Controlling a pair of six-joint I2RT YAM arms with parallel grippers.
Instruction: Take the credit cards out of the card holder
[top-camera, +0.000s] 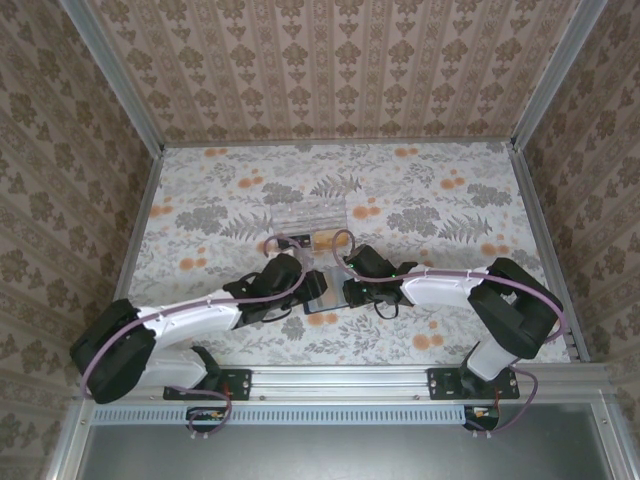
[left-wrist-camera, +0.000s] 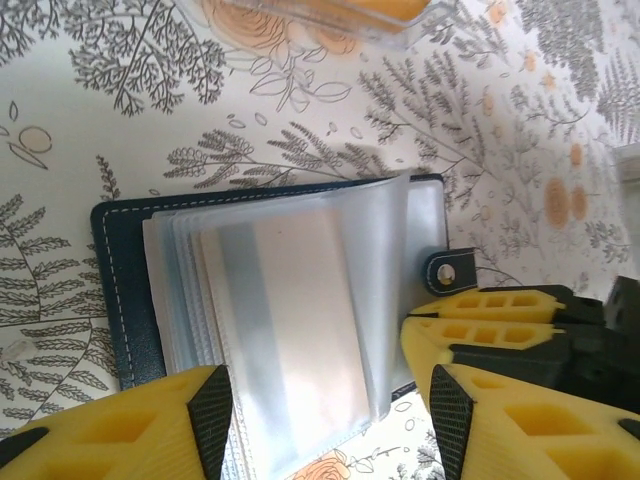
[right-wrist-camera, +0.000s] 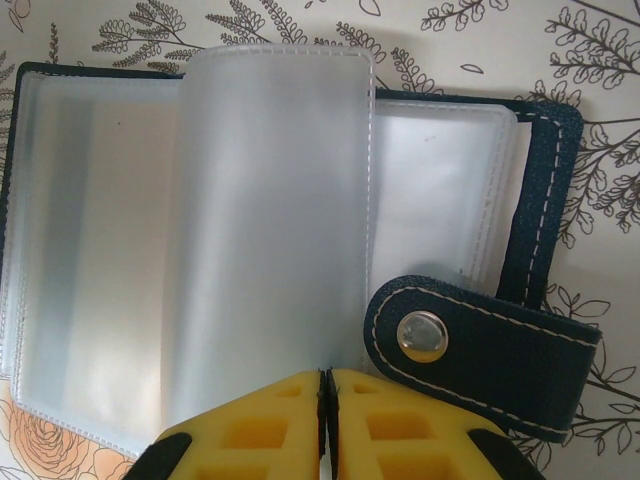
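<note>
Card holder (left-wrist-camera: 115, 270) is lying flat and open on the flowery worktop (top-camera: 450, 200), navy cover down, with its frosted plastic sleeves fanned out on top. The snap tab (right-wrist-camera: 480, 345) sticks out loose off the holder's side edge.

One sleeve (right-wrist-camera: 270, 200) is curled up off the stack. The right pincer (right-wrist-camera: 325, 385) is clenched right on that sleeve's free edge, on the holder's tab side and just next to the tab. It looks like it's pinching the sleeve, fingers pressed together.

The left pincer (left-wrist-camera: 330, 410) is released, with its jaws spread wide. It sits over the holder's near edge, one finger on each side of the sleeve stack, but I can't tell if it's touching.

Just past the holder's far edge there's a clear plastic box (top-camera: 305, 213) with an orange card (left-wrist-camera: 380, 8) inside.
</note>
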